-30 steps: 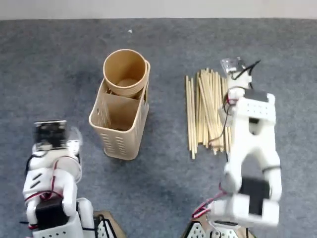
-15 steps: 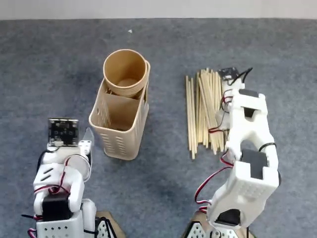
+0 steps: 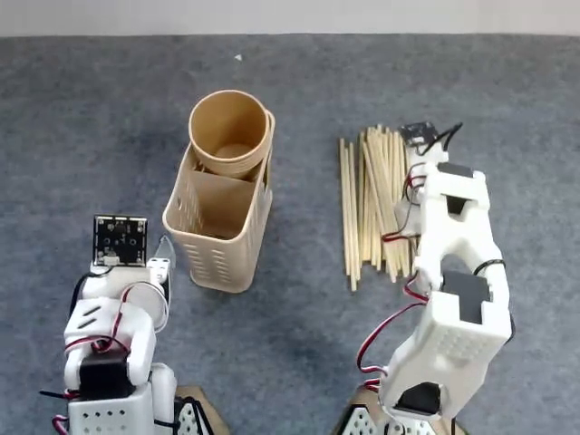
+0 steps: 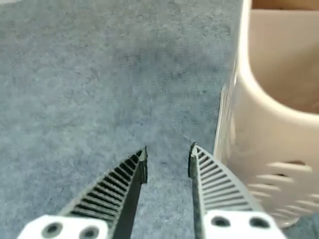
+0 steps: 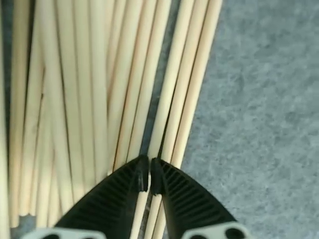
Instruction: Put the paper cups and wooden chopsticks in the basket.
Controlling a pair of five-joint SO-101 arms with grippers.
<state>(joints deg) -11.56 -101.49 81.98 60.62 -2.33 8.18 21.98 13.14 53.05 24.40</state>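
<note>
Chopsticks on carpet, cup in basket.
Chopsticks (image 3: 376, 204) lie in a loose pile on the grey carpet (image 3: 299, 344), well apart from the basket (image 3: 213, 258), to its right in the high view. Cup (image 3: 229, 131) stands upright in the basket's far compartment. R gripper (image 5: 149, 174) sits over the pile's edge away from the basket, tips closed to a sliver; can't tell if it pinches a stick. L gripper (image 4: 167, 159) hangs w/ jaws apart over carpet, just beside the basket's wall.
</note>
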